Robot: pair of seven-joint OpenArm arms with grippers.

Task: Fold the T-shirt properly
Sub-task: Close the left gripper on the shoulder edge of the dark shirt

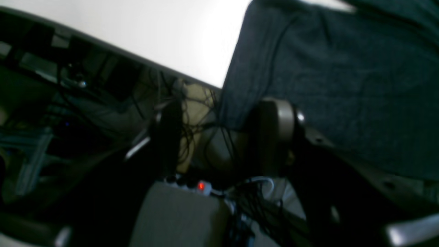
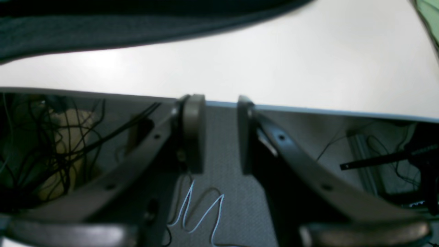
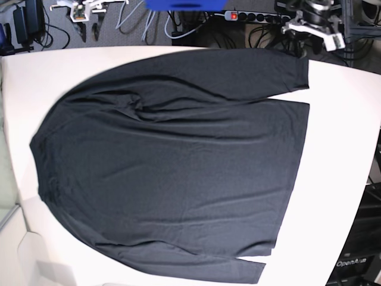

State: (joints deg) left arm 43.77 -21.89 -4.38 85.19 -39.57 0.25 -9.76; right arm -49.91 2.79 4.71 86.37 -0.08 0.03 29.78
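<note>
— The T-shirt [image 3: 172, 161] lies spread flat on the surface [image 3: 339, 179], sleeves laid along the body, no fold made yet.

— And the tools?

— Left tool [image 1: 219, 137]: released, empty, shirt edge just beside one finger. Right tool [image 2: 221, 133]: parted, empty, at the surface's edge, cloth beyond it. All folding remains, I'd say.

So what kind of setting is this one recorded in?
Most likely a robotics lab or workshop bench. A plain white table holds only a black T-shirt spread flat, and beyond the table's edge the floor is cluttered with tangled cables and a power strip.
</note>
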